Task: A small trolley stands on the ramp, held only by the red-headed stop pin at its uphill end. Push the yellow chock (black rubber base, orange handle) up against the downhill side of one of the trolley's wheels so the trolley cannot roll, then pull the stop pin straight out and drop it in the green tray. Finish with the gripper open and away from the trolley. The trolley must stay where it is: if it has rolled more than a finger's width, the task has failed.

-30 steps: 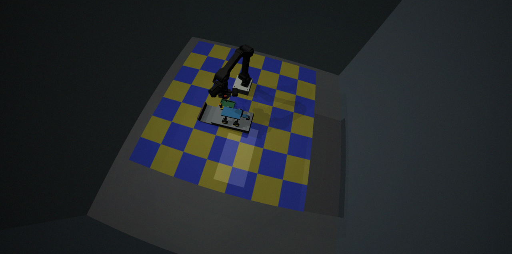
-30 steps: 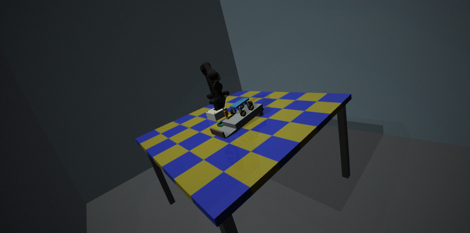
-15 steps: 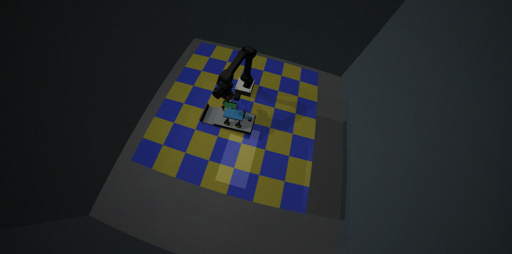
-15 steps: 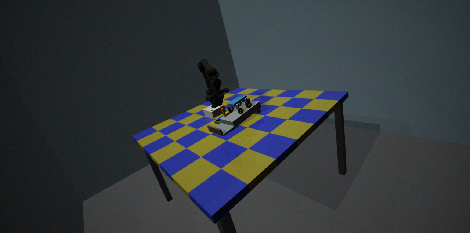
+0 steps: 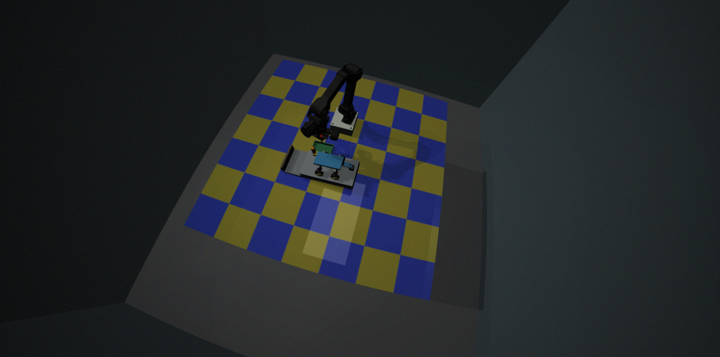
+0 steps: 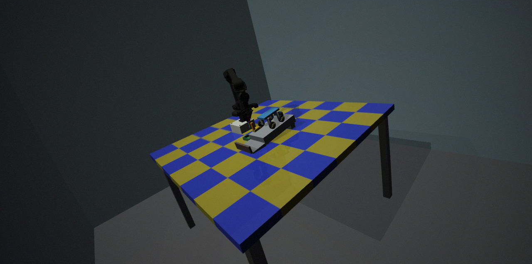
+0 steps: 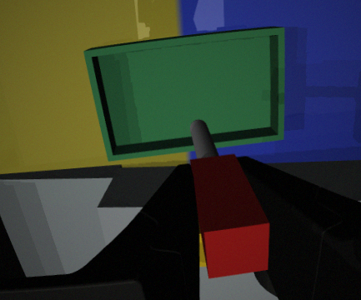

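Worktop: blue and yellow checks, the table standing in a dim room with plain grey-blue walls.
Ramp: pale grey, with an upright board across its low end.
Trolley: blue-topped, on the ramp; whether it has crept downhill cannot be told from one moment.
Chock: orange handle upright, on the ramp's tray side by the trolley's downhill end; contact with the wheel is too small to confirm.
End effector: clamped on the stop pin's red head, the fingers to either side of it.
Stop pin: out of its seat and held aloft, its grey shank pointing towards the tray.
Tray: green, beside the ramp; in the wrist view the shank's tip overlaps its near part.
Step in hand: carrying the pulled pin to the tray, by my judgement.
Next move: bring the whole pin over the tray's middle, lower, release, then back off without brushing chock or trolley.
Risk: letting go too soon could leave the head on the near rim.
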Robot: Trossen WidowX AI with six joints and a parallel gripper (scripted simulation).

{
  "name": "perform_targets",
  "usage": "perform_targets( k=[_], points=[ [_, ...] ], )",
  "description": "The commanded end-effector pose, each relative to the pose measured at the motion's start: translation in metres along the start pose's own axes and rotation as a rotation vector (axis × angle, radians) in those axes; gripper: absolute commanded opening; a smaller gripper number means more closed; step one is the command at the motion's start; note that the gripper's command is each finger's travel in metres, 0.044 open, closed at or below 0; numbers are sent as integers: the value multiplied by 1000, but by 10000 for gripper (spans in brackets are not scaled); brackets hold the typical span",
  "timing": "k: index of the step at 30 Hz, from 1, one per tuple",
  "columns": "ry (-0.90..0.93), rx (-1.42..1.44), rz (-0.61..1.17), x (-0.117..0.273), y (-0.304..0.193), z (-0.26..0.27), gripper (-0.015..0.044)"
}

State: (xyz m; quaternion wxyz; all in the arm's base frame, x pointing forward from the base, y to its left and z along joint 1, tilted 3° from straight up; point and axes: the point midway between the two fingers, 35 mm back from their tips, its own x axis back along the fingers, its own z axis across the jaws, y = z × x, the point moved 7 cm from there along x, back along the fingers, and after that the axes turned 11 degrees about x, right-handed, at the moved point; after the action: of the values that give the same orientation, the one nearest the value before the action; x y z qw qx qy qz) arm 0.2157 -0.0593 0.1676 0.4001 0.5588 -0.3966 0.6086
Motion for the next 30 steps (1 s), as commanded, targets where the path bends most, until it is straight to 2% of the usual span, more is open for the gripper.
perform_targets(
  k=[1, 9, 20, 25, 30],
  points=[
    [43, 1, -10, -6, 1, -3, 0],
    [159, 0, -28, -31, 0, -2, 0],
    [165, 0, -29, -62, 4, 14, 0],
    [165, 0, -29, -65, 5, 16, 0],
    [165, 0, -29, -65, 4, 14, 131]
  ],
)
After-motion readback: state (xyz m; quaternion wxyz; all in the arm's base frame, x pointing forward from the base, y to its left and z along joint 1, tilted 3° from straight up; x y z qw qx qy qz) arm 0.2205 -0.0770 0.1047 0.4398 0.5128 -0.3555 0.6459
